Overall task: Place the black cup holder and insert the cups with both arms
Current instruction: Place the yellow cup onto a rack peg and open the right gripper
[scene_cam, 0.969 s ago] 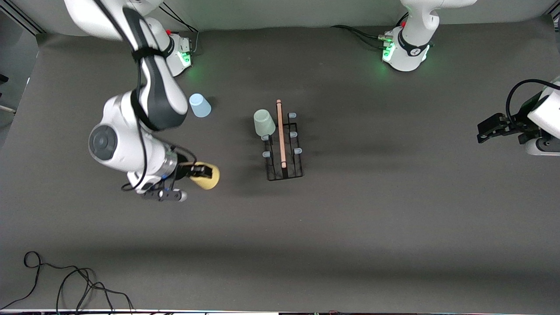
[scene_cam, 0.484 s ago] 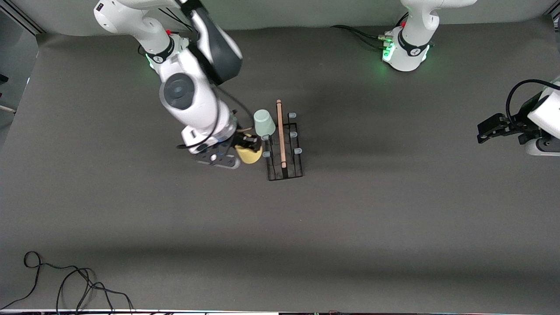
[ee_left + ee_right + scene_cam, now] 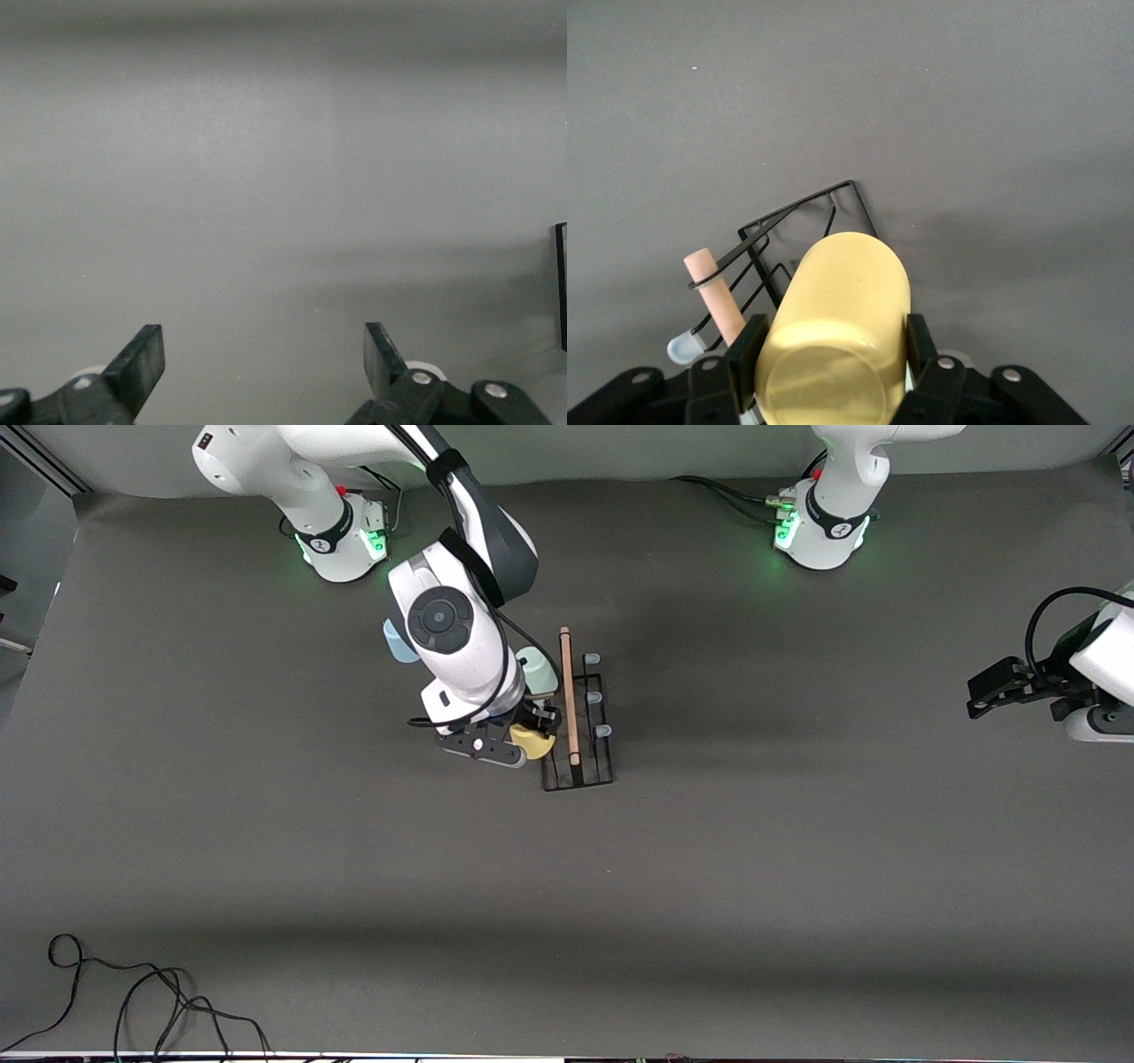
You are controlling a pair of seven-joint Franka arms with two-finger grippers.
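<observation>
The light blue cup (image 3: 396, 642) waits on the bench toward the right arm's end. The right gripper (image 3: 530, 732), fingers clenched on the yellow cup (image 3: 535, 741), is over the black cup holder (image 3: 576, 717), whose one peg already wears the pale green cup (image 3: 539, 668). So I'd judge one cup done and two left, while the left gripper (image 3: 983, 691) waits at its own end, fingers released.
</observation>
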